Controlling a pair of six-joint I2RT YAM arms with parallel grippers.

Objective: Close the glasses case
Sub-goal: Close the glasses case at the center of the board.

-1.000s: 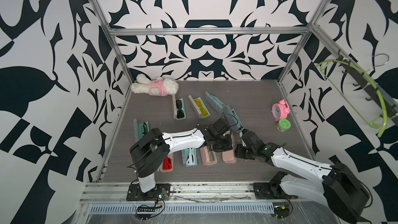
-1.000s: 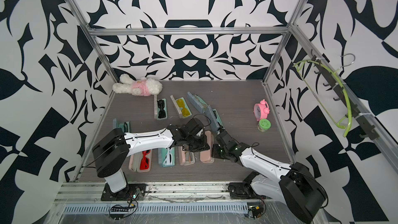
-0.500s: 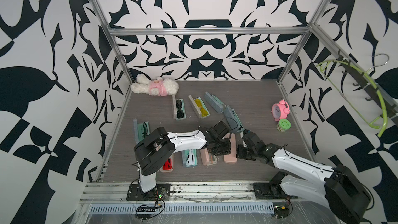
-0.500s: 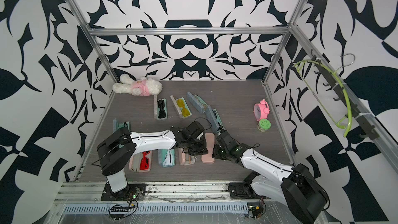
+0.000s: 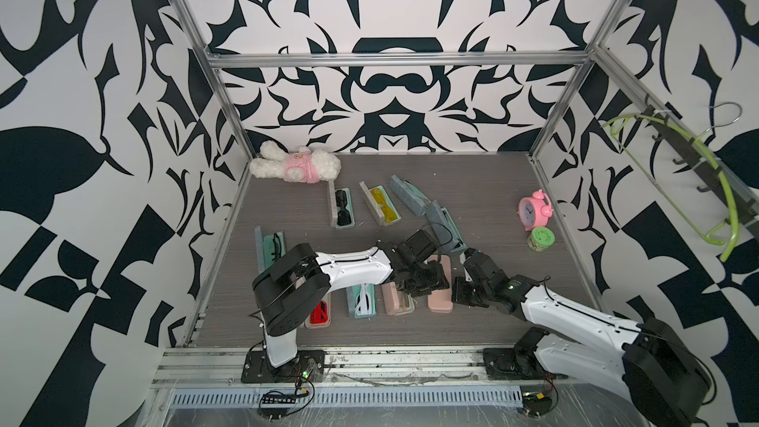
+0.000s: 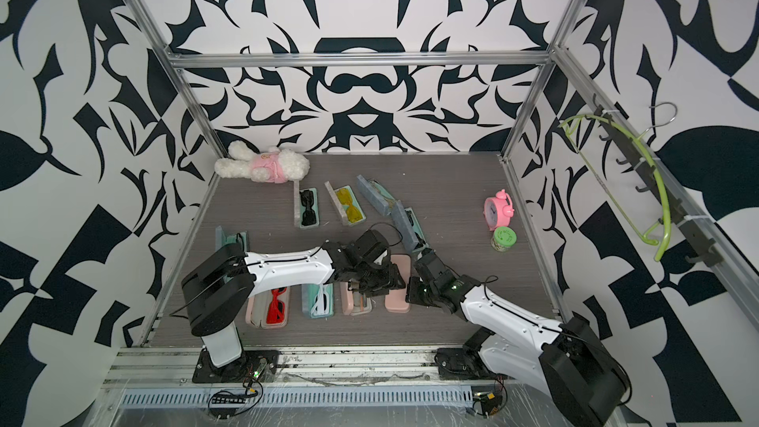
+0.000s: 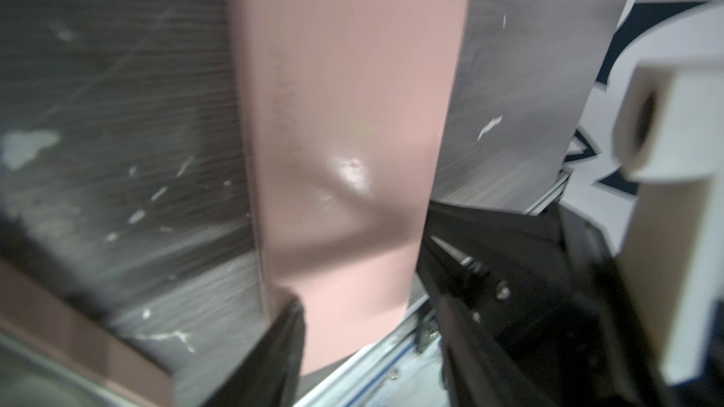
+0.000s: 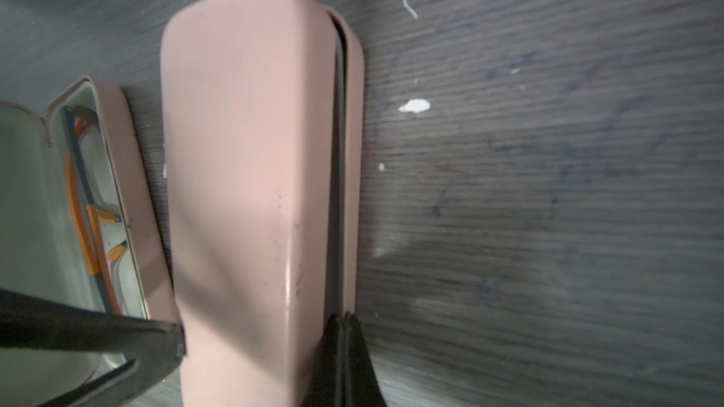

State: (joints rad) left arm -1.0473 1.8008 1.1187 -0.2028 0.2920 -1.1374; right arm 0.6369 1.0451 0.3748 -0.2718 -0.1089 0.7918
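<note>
Where it lies bare, table: dark woodgrain, flecked white.
Pink case: front centre, lid down, thin seam showing, just beside open pink case.
Left gripper: jaws spread, straddling pink case's one end.
Right gripper: clenched, tips against its seam side.

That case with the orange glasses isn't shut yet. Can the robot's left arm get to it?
Probably yes. The left gripper hangs open by the closed pink case, and the open pink case lies right next to that one. Nothing seems to stand between them.
</note>
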